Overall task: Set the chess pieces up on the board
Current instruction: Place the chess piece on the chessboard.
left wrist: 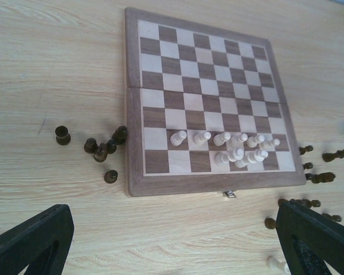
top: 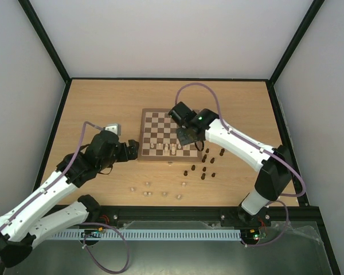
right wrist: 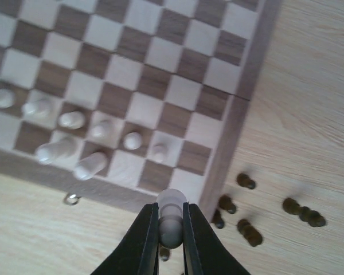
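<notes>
Top external view: lowest in the frame, loose pale pieces (top: 146, 193) lie scattered on the table (top: 103, 103). Above them and to the right, dark pieces (top: 204, 168) stand in a cluster on the table, near the board's lower right corner. The board (top: 160, 123) lies flat at frame centre. The left gripper (top: 133, 150) is just beside the board's lower left edge, off the board. The right gripper (top: 188, 137) is over the board's lower right area.

Right wrist view: the right gripper (right wrist: 171, 209) is at bottom centre. Its jaws are narrow and clamp a pale piece (right wrist: 171, 226) between the fingers. In frame, this piece overlaps the lower border of the board (right wrist: 235, 137) near its right corner. Above it, set pale pieces (right wrist: 71, 119) stand on the squares at lower left. Dark pieces (right wrist: 249, 232) lie on the table at lower right, off the board.

Left wrist view: the left gripper (left wrist: 175, 215) is spread wide, fingers (left wrist: 34, 243) in the bottom corners, with nothing between them. Above, the board (left wrist: 135, 86) fills the centre and top. Set pale pieces (left wrist: 235, 152) crowd its lower right squares. Dark pieces (left wrist: 100, 150) stand on the table at the board's left border. More lie at the right edge of the frame.
</notes>
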Robot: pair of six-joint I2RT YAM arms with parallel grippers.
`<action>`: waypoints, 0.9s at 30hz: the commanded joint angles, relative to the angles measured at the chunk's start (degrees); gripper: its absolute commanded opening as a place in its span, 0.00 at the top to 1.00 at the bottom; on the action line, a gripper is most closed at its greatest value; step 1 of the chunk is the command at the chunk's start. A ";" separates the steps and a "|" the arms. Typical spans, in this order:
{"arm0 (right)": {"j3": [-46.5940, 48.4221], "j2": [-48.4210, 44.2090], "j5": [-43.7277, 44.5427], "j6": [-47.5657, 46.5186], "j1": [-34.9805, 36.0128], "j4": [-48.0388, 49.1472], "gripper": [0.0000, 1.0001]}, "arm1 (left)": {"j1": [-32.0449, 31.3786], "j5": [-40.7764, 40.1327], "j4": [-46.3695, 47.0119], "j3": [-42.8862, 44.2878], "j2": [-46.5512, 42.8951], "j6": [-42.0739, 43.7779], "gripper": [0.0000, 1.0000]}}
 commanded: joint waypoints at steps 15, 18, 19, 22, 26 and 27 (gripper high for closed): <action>-5.07 7.42 -3.56 -2.34 -7.85 2.93 0.91 | 0.56 0.67 2.86 1.54 5.01 3.07 0.01; -5.47 8.53 -4.10 -2.52 -8.05 3.76 0.91 | 0.64 0.57 2.76 1.24 4.91 2.98 0.01; -5.66 8.77 -4.37 -2.56 -8.25 4.06 0.91 | 0.65 0.55 2.78 1.19 4.83 2.91 0.01; -6.26 9.60 -5.05 -2.79 -8.59 5.01 0.91 | 0.74 0.55 2.85 1.17 4.75 2.81 0.01; -6.58 10.72 -5.52 -3.13 -9.16 5.82 0.91 | 0.74 0.59 2.87 0.94 4.78 2.70 0.01; -6.71 11.00 -5.67 -3.17 -9.34 5.98 0.91 | 0.79 0.63 2.87 0.86 4.78 2.72 0.01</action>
